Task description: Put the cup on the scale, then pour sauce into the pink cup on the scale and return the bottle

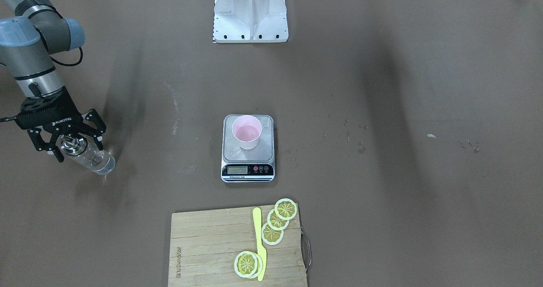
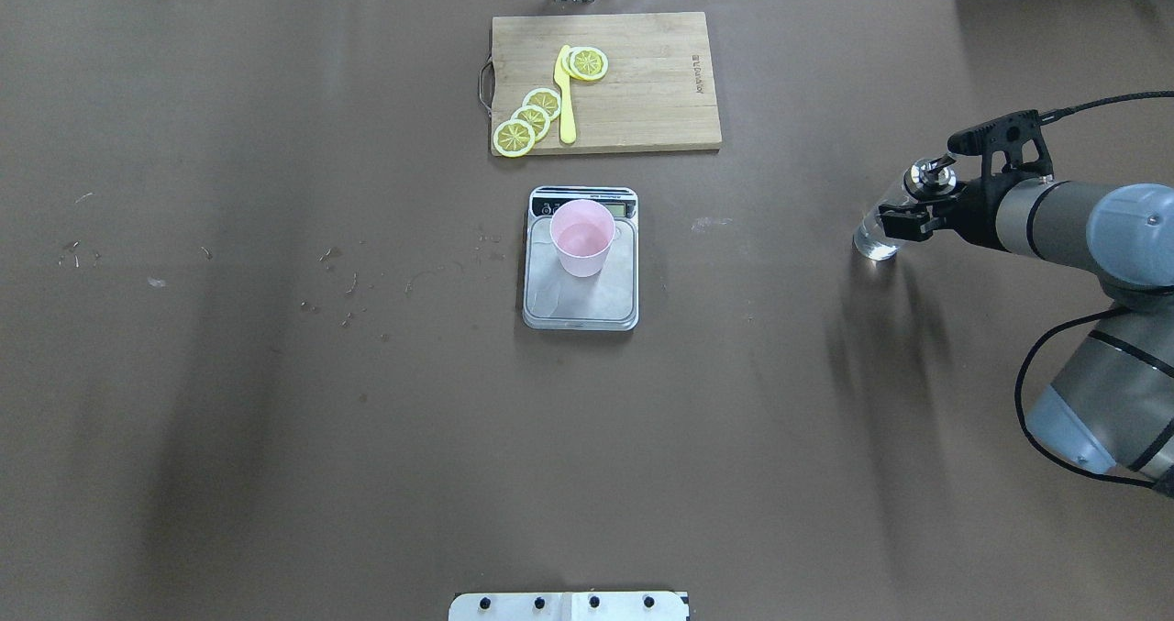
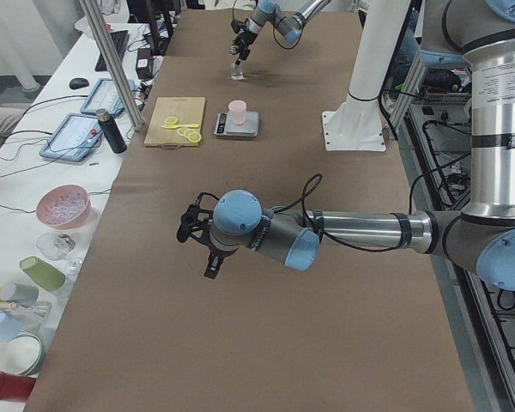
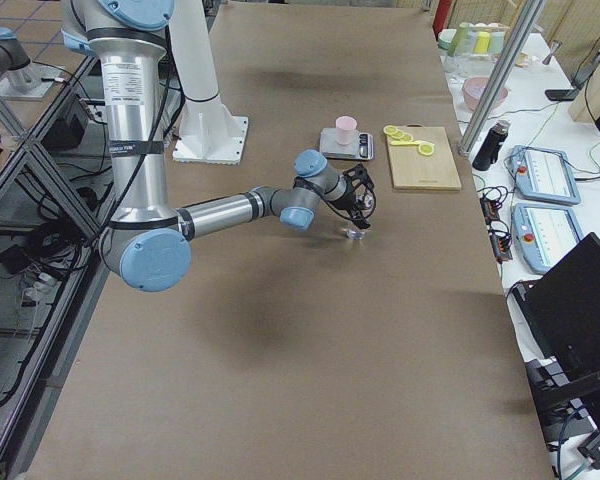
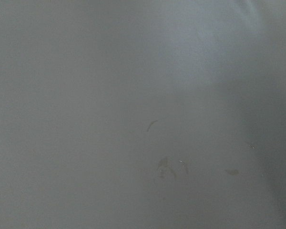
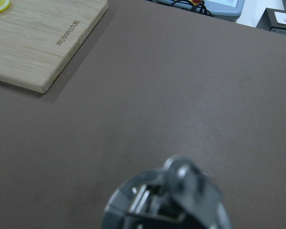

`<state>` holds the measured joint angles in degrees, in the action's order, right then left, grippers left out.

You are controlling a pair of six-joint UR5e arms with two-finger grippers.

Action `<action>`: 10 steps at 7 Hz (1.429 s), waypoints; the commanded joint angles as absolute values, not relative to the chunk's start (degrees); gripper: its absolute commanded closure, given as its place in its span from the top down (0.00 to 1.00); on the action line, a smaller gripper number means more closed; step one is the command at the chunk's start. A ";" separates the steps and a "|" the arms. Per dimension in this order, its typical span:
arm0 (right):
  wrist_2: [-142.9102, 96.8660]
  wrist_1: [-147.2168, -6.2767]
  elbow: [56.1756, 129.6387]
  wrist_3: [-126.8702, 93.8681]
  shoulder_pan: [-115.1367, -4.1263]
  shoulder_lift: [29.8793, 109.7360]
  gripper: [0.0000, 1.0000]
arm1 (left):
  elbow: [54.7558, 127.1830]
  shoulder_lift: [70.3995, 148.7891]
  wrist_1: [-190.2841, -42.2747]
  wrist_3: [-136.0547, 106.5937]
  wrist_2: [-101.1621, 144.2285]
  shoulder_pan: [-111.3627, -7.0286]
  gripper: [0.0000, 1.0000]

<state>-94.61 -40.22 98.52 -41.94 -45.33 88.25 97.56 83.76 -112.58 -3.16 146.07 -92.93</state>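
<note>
On the right side of the brown table (image 1: 382, 193), the right gripper (image 1: 77, 146) is open around the slim, clear, transparent bottle (image 1: 94, 160) at its shiny silver spout cap; it stands roughly upright.

Wooden cutting board (image 1: 212, 244) on a brown table cover (image 1: 382, 193)
Lemon slices (image 1: 272, 233) and a yellow knife (image 1: 257, 227) lie on the board; a pink bowl (image 3: 63, 207) and a black flask (image 3: 112, 131) stand on the side bench (image 3: 13, 184)
</note>
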 commanded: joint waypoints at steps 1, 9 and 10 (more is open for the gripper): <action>-94.75 -40.25 103.08 -42.27 -44.48 92.18 1.00 | 97.56 83.76 -112.59 -3.16 146.07 -92.90 0.97; -114.80 -29.09 103.73 -39.66 -59.25 107.40 1.00 | 97.56 83.76 -112.41 -2.99 146.07 -92.99 0.97; -119.48 -30.22 101.10 -34.51 -65.68 106.79 1.00 | 97.56 83.76 -112.24 -2.99 146.07 -92.99 0.97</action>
